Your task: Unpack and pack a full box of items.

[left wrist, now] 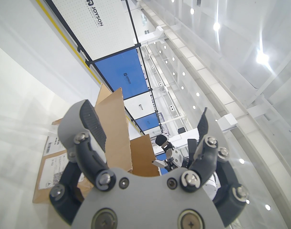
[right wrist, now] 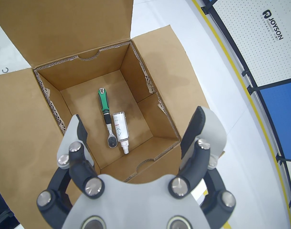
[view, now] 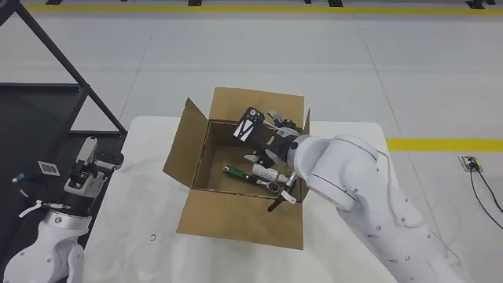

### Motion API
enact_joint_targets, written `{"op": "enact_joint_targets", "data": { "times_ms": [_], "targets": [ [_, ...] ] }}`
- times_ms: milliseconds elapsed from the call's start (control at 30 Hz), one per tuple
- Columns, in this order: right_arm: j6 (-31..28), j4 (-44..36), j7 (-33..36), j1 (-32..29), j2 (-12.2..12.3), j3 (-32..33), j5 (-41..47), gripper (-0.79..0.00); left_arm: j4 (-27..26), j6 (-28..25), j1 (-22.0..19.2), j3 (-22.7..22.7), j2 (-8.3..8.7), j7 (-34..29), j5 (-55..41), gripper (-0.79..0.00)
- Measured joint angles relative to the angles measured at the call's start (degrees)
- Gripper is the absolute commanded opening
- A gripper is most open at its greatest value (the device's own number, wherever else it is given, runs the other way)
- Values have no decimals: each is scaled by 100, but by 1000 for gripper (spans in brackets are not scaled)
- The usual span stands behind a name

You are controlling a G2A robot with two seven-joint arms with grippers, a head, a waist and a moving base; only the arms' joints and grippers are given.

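Right gripper [right wrist: 137, 114] hangs over the open brown cardboard box [right wrist: 83, 75], its grey, black-padded fingers [right wrist: 207, 125] spread wide with nothing between them. Deep on the box floor lie a ratchet wrench with a green and black handle [right wrist: 106, 120] and a white spray bottle [right wrist: 120, 129], side by side and seemingly touching.

From the left wrist, the left gripper [left wrist: 145, 107] is likewise splayed and empty, off to one side of the box and outside its flaps.

From above, the left gripper sits well apart from the box, beyond the edge of the white table [view: 157, 204] that the box stands on. The right gripper is above the box's opening. Unpacking looks to be the step in hand. Next, the right gripper must drop straight down between the box walls and straddle one item only, probably the wrench handle, clear of the bottle
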Motion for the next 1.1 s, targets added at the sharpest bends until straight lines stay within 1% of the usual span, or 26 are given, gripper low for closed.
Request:
{"op": "enact_joint_targets", "data": {
  "times_ms": [200,267,333,400,467,600,800,900,967,1100],
  "targets": [
    [0,1,-2,-1,0,1,1,0,0,0,0,0,0,0,0,0],
    [101,72,-89,-76,-2,98,112,0,-3,1,3,0,0,0,5,0],
    [241,59,-353,-170,8,397,629,0,-59,38,29,2,14,-29,143,0],
    [23,-76,-613,-245,41,691,1133,0,-133,141,0,30,40,-198,293,0],
    [-90,-208,-795,-333,71,926,1394,0,-163,260,-109,73,72,-418,415,0],
    [-152,-408,-1056,-666,165,1612,2033,0,-80,532,-526,303,157,-1073,845,0],
    [-112,-442,-1059,-1213,296,2577,3076,0,168,549,-1008,764,226,-1647,1248,0],
    [-211,-429,-1104,-1470,348,2867,3384,0,324,526,-1189,979,240,-1791,1248,0],
    [-281,-381,-1004,-1564,378,2981,3546,0,399,544,-1280,1099,249,-1837,1303,0],
    [-278,-362,-944,-1573,387,3002,3547,0,463,535,-1411,1349,266,-1963,1381,0]
  ]
}}
